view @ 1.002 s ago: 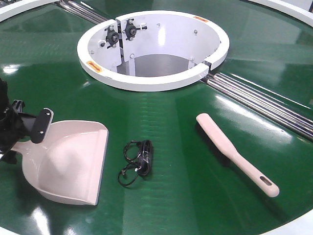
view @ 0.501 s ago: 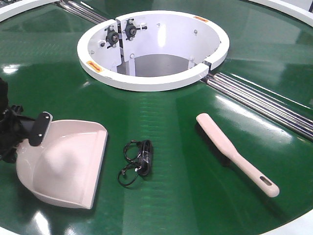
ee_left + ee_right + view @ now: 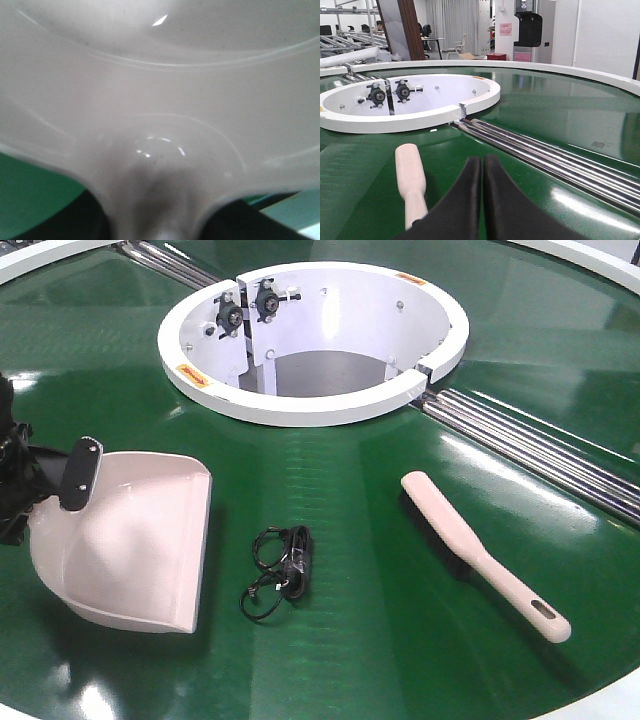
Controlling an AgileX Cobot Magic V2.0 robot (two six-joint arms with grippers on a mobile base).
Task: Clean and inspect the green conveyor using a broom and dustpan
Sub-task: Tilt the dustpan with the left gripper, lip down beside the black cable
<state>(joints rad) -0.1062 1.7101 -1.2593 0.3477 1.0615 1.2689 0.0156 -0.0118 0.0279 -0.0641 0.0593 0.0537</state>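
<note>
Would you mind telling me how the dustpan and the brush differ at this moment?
The dustpan is a wide scoop; the brush is long and narrow. The left end effector grips the dustpan at its handle; the brush lies free, nothing touching it. Both are beige plastic, but only the brush is on the green belt.

The dustpan is held above the conveyor (image 3: 330,480) at the left, the broom (image 3: 480,552) well apart at the right, a coiled cable (image 3: 280,570) between them nearer the dustpan, the ring hub (image 3: 300,405) behind all three, and roller strips (image 3: 540,445) running from it behind the broom.
</note>
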